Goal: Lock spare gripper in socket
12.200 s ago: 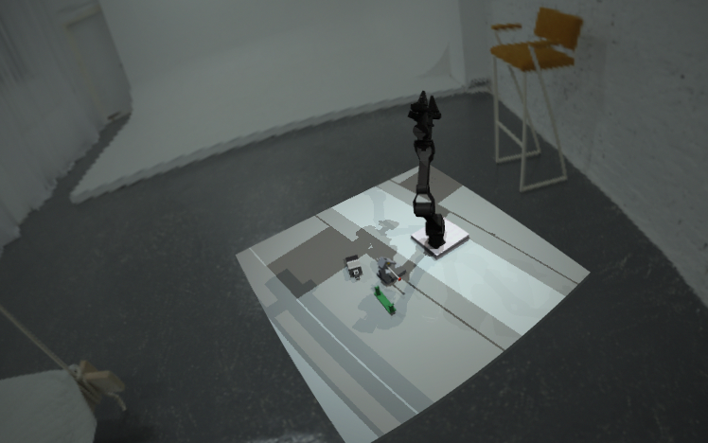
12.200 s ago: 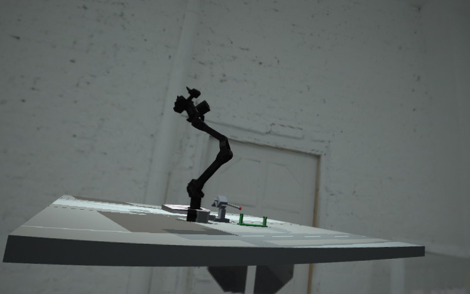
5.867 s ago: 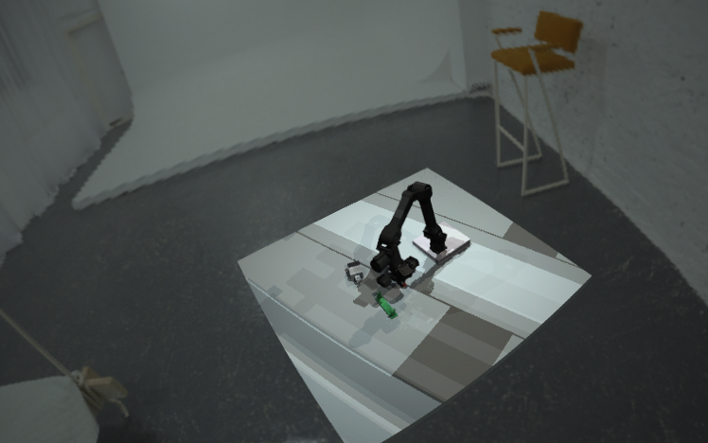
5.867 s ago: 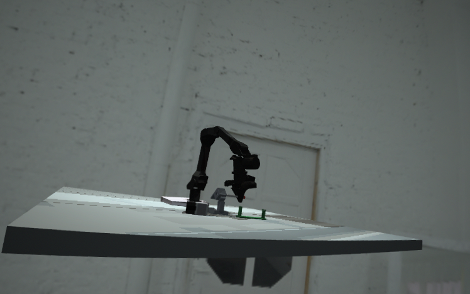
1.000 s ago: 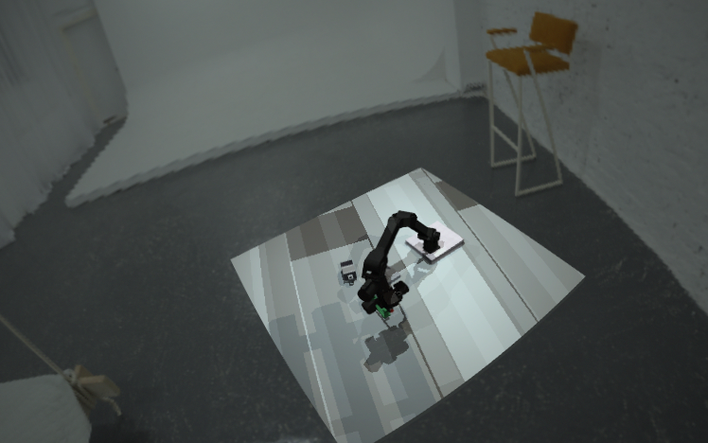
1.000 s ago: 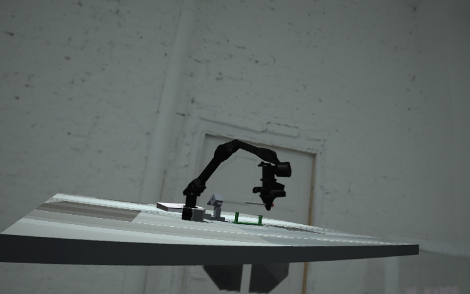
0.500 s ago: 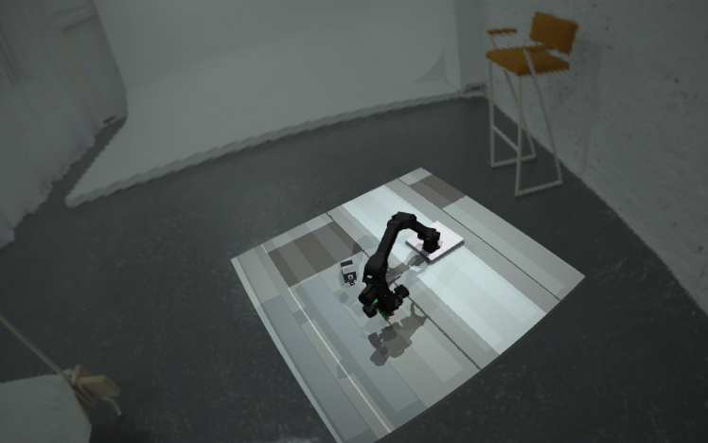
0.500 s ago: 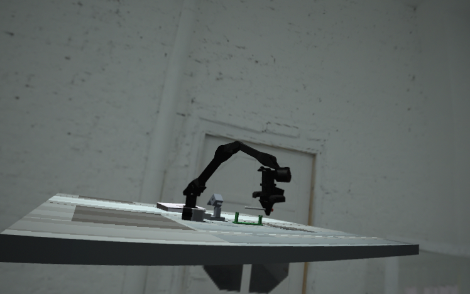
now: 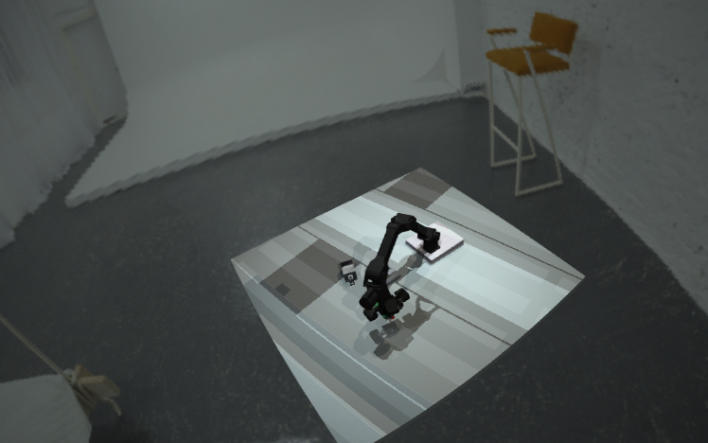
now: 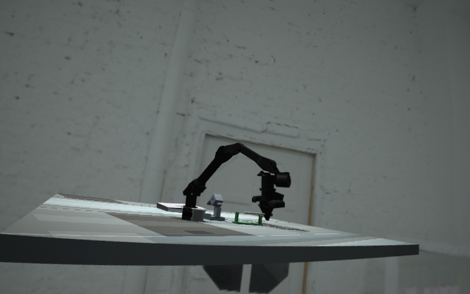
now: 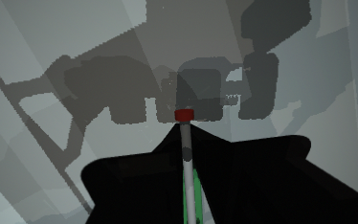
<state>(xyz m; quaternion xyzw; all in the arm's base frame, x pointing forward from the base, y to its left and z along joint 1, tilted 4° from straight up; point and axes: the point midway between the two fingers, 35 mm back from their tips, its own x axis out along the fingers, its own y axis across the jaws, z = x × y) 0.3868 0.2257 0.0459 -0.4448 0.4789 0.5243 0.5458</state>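
My gripper [image 9: 387, 314] [image 10: 267, 217] [image 11: 181, 126] is shut on the lock pin, near its red head. The pin [image 10: 252, 212] [image 11: 190, 193] is a thin grey rod, held roughly level and clear of the mount. The green two-post stand [image 10: 247, 223] [image 11: 197, 196] is low on the table; in the exterior view the pin's plain end shows between its posts near their tops, and the red head lies beyond the right post. Contact cannot be told. The grey mount [image 10: 216, 204] has a tilted head on a post. I cannot clearly identify the spare gripper.
A grey box [image 10: 198, 215] shows near the arm's base in the exterior view. The arm's base stands by a pale square plate [image 9: 450, 241] [image 10: 166, 206]. The table's near edge [image 10: 207, 254] shows in the exterior view. Arm shadows cross the tabletop.
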